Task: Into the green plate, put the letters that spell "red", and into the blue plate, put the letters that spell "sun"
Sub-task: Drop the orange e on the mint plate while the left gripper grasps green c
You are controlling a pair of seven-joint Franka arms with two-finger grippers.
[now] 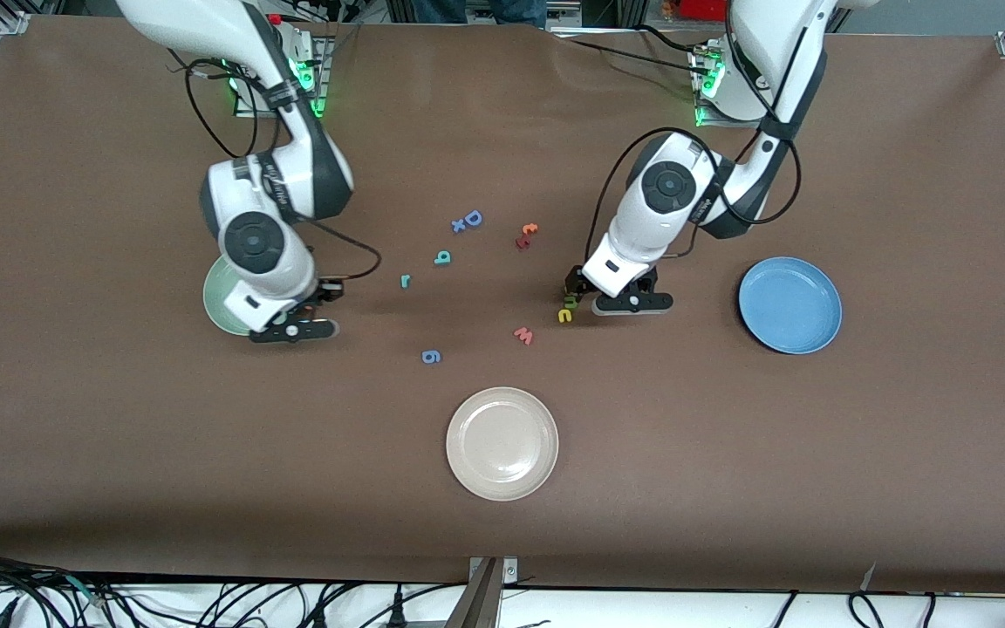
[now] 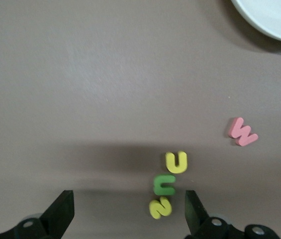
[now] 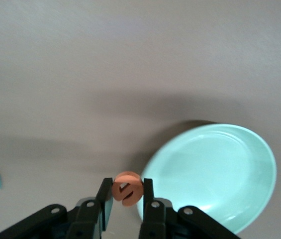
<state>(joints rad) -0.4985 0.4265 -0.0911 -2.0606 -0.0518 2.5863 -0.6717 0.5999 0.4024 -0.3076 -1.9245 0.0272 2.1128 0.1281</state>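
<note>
My right gripper (image 3: 127, 193) is shut on the orange e (image 3: 127, 187) and hangs just off the rim of the green plate (image 3: 215, 172). In the front view this gripper (image 1: 326, 292) stands beside the plate (image 1: 222, 305), toward the table's middle. My left gripper (image 2: 129, 214) is open above the table, its fingers (image 2: 194, 209) still well above the yellow s (image 2: 160, 207). The green n (image 2: 163, 184) and yellow u (image 2: 176, 162) lie in a row with the s. The teal r (image 1: 405, 280) and teal d (image 1: 442, 257) lie mid-table. The blue plate (image 1: 789, 304) is empty.
A cream plate (image 1: 502, 443) sits nearest the front camera. A pink w (image 1: 523, 335), a blue 9 (image 1: 431, 356), a blue D (image 1: 472, 218) with a small x, and two red-orange letters (image 1: 526, 235) are scattered mid-table.
</note>
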